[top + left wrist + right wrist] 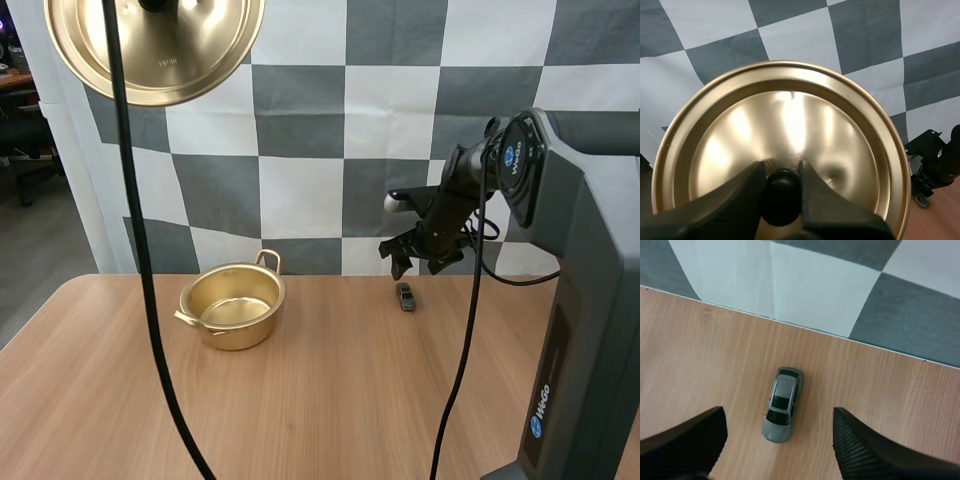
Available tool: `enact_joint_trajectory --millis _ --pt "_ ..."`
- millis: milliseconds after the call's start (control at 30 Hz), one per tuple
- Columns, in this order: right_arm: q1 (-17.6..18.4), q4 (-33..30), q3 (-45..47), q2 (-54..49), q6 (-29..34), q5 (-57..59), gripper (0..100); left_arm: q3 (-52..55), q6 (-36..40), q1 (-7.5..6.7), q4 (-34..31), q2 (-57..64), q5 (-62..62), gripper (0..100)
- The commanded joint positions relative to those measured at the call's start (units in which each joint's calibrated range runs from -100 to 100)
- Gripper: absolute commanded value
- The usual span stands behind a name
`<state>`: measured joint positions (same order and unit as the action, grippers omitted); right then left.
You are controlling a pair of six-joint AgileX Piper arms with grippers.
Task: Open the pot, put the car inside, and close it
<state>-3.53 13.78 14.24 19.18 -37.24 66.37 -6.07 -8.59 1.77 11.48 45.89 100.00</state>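
Car (782, 404) sitting on table (330, 400) under right gripper (418, 262) hovering spread wide, open pot (232, 305) well apart, left gripper (781, 170) pinching lid (790, 115) aloft.

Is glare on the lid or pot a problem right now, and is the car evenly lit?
Left wrist view: bright glare streaks cross the lid, held by its knob in the left tool. High view: the pot shines mildly inside. Right wrist view: the car is evenly lit, no glare, under the open right tool.
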Motion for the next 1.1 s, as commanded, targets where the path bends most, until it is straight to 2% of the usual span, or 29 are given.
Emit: enact_joint_trajectory --millis 0,200,467,833,1067 --pt "-0.02 0.02 -0.04 0.03 -0.59 -0.81 100 0.01 -0.04 0.0 0.03 0.01 0.0 0" --pt "-0.02 0.91 -0.04 0.7 -1.28 -2.46 100 0.01 -0.04 0.0 0.02 0.27 0.0 0" --pt "-0.02 2.08 -0.04 7.37 -1.54 -0.25 100 0.01 -0.04 0.0 0.02 0.56 0.0 0" --pt "-0.02 2.23 -0.04 8.95 -2.22 -6.89 100 0.01 0.06 0.0 0.02 0.55 0.0 0" --pt "-0.02 1.88 -1.66 12.71 -2.22 -6.08 100 0.14 0.07 0.0 0.02 0.55 0.0 0"
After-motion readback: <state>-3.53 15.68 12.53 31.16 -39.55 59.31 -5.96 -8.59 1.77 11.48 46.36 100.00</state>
